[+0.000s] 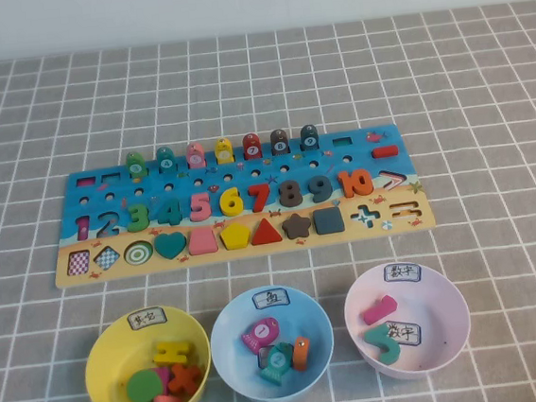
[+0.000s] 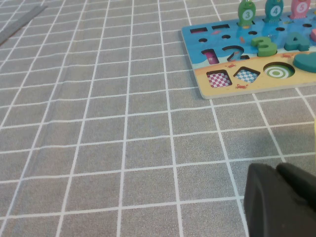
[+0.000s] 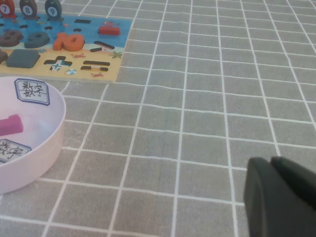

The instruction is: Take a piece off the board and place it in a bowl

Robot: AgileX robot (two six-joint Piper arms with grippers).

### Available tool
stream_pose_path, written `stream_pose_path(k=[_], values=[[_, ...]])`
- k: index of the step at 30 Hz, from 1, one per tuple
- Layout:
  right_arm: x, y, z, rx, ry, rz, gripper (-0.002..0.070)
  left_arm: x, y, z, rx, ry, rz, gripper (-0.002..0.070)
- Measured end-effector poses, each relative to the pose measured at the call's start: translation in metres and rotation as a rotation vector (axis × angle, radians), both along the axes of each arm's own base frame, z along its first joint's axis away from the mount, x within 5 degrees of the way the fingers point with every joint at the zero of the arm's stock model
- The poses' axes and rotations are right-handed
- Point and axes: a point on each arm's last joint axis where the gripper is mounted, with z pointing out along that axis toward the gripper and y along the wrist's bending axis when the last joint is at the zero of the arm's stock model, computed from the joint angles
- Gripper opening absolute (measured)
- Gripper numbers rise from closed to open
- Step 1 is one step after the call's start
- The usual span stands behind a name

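Left pincer (image 2: 284, 200): fingers closed together, holding nothing, low over the table at its near left — outside the high view. Right pincer (image 3: 281, 197): low over the table at its near right — likewise outside the high view.

Bright, even overhead light; soft shadows; sharp throughout.

The high camera looks steeply down from the robot's side over the whole board (image 1: 239, 196). Both wrist cameras sit low over the desk (image 2: 123, 148), looking across at opposite board ends; the right one shares the pink bowl (image 3: 47, 143) with it
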Motion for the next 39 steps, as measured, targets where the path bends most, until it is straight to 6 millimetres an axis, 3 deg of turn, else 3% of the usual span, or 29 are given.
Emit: stream_pose_path(k=[33,39], values=[[0.000,0.000,0.000,0.000,0.000,0.000,-0.0017,0.001,0.000,0.004,-0.005,-0.047,0.001,-0.0001],[0.000,0.000,0.000,0.000,0.000,0.000,-0.0017,0.003,-0.003,0.013,-0.217,-0.132,0.016,-0.0001]])
